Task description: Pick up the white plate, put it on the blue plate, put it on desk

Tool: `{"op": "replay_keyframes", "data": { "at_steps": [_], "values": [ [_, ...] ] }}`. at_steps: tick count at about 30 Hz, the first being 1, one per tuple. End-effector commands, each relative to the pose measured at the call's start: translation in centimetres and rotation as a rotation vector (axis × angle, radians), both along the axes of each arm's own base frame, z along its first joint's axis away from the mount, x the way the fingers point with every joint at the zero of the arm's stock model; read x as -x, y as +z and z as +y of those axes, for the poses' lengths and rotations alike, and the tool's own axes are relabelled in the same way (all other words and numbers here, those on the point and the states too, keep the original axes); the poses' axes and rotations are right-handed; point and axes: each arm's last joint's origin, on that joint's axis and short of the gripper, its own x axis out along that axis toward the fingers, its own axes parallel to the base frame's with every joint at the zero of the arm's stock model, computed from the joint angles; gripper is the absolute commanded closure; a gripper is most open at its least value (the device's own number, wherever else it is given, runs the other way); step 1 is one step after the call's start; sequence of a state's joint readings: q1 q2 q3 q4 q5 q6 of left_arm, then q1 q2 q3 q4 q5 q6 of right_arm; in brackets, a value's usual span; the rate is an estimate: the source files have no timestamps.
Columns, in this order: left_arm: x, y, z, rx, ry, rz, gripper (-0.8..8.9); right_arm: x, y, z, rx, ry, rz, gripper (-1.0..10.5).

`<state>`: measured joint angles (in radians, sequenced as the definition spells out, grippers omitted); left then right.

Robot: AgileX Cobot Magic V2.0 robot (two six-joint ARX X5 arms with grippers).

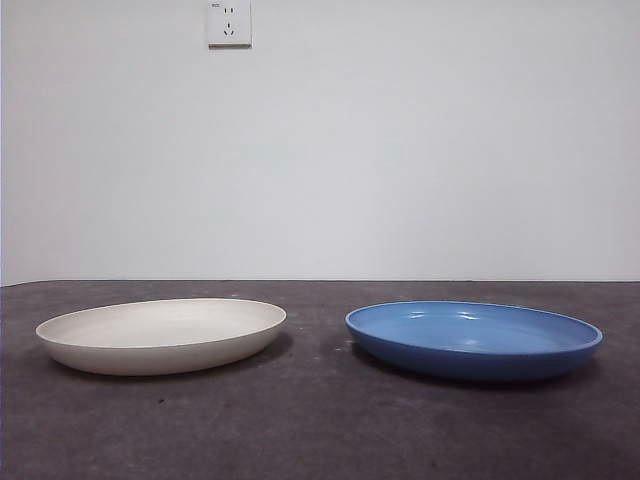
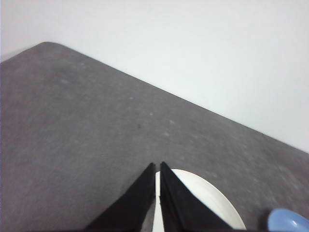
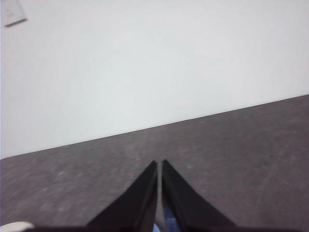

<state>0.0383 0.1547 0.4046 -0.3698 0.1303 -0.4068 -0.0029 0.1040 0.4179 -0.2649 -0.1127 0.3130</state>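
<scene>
We judge the white plate (image 1: 162,334) stiff, light, breakable: best pinched at its low rim; both grippers' jaws are pressed together, holding nothing.

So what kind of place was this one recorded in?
Probably a bare indoor test bench, not a kitchen: a plain white wall with one socket, and a dark mottled desk holding only a white plate and a blue plate.

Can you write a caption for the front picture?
Round cream-white plate and glossy round blue plate sit apart on the dark grey desk.
</scene>
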Motion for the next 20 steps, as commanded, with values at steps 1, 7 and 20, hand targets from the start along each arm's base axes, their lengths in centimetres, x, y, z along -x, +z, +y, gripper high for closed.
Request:
{"op": "replay_keyframes", "data": {
  "at_steps": [1, 7, 20],
  "values": [
    [0.0, 2.2, -0.1, -0.090, -0.059, 0.009, 7.99, 0.2, 1.9, 0.1, 0.043, 0.040, 0.019, 9.4],
    [-1.0, 5.1, -0.5, -0.159, -0.233, 0.132, 7.99, -0.4, 4.9, 0.4, 0.125, 0.160, 0.169, 9.4],
    [-3.0, 7.7, -1.6, -0.212, -0.613, 0.421, 7.99, -3.3, 7.4, 1.3, 0.158, 0.521, 0.545, 9.4]
  ]
}}
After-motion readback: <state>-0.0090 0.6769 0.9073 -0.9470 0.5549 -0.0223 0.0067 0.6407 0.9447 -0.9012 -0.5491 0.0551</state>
